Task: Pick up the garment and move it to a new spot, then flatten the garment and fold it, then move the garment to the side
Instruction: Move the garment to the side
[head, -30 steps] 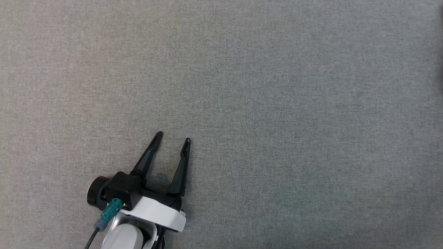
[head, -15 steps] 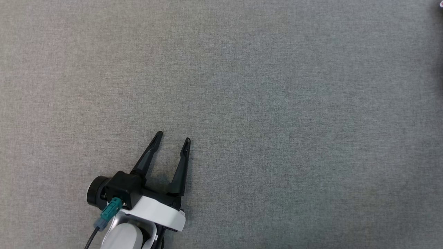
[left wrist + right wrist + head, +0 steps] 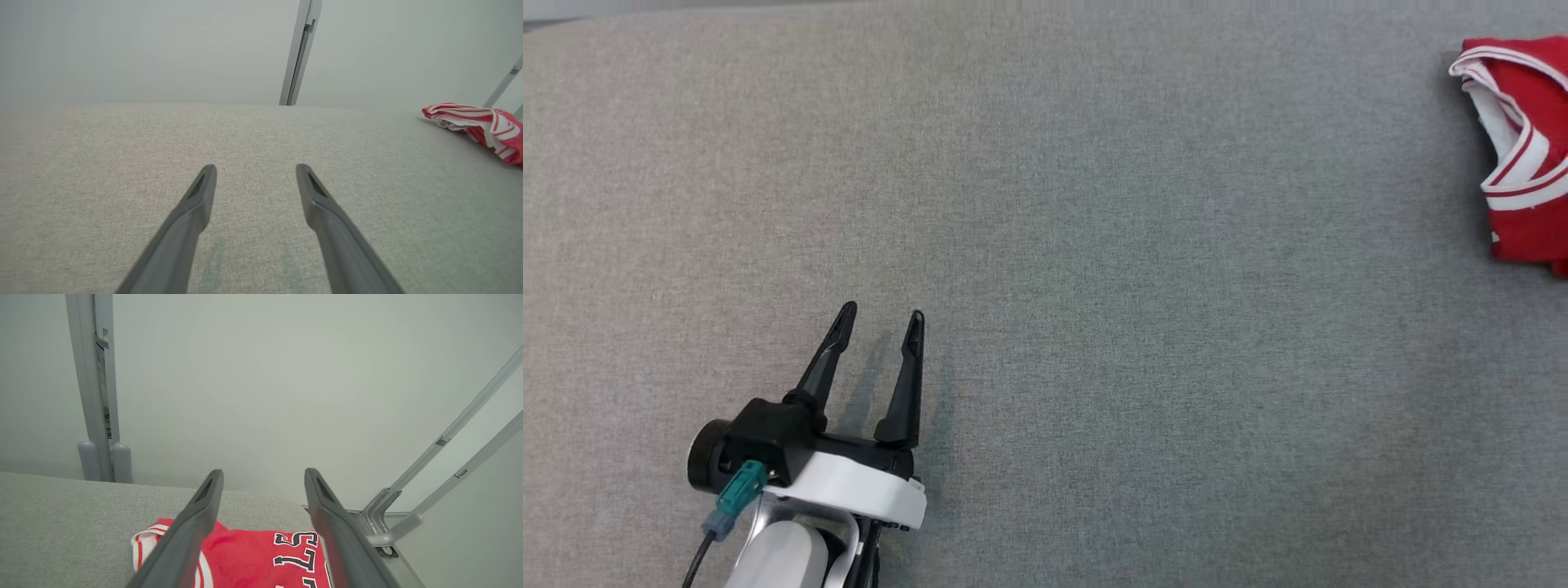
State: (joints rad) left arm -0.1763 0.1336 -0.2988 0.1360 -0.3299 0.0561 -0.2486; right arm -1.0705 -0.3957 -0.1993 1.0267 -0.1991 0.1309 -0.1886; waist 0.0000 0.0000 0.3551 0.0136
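Observation:
The garment [image 3: 1527, 155] is a red jersey with white trim, lying folded at the far right of the grey table [image 3: 1094, 245]. The left wrist view has the garment [image 3: 482, 124] at its right edge. My left gripper [image 3: 880, 320] hovers open over the table's near left, far from the cloth, nothing between its fingers. In the right wrist view my right gripper [image 3: 263, 475] is open above the garment [image 3: 253, 555], whose black-and-white lettering faces up; the fingers do not hold the cloth.
The grey table's far edge [image 3: 572, 18] shows at the top left of the head view. Beyond it stand a grey upright post [image 3: 98, 416] and slanted metal frame bars [image 3: 449, 457] against a pale wall. The table corner [image 3: 310, 508] lies just past the garment.
The head camera has shifted, bringing the garment and the table's far edge into view at the right and top. The left gripper stays open but has risen a little.

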